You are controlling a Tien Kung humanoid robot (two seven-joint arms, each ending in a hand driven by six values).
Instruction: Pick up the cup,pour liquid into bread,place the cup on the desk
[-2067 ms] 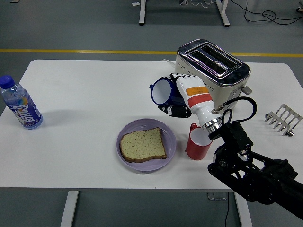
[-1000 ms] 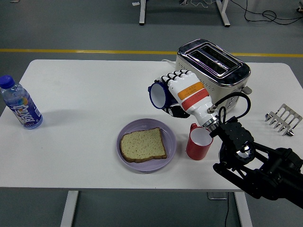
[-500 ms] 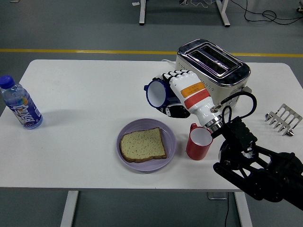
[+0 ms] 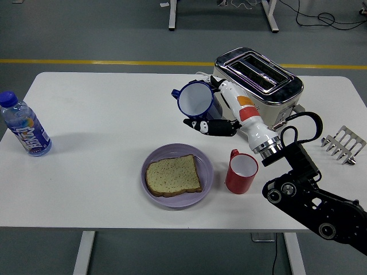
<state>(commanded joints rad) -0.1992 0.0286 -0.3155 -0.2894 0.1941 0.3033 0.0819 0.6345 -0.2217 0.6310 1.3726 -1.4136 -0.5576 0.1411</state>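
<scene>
The right hand (image 4: 221, 112) holds the blue cup (image 4: 195, 99) tilted in the air, above and behind the bread (image 4: 172, 175) on its plate (image 4: 206, 172).

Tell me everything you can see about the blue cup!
The blue cup is dark blue outside and white inside, with a handle on the left. It looks like hard plastic or ceramic. The robot's right hand holds it up above the table, tilted so its open mouth faces the camera. It hangs just left of the toaster, beyond the plate of bread. Nothing shows inside the cup.
</scene>
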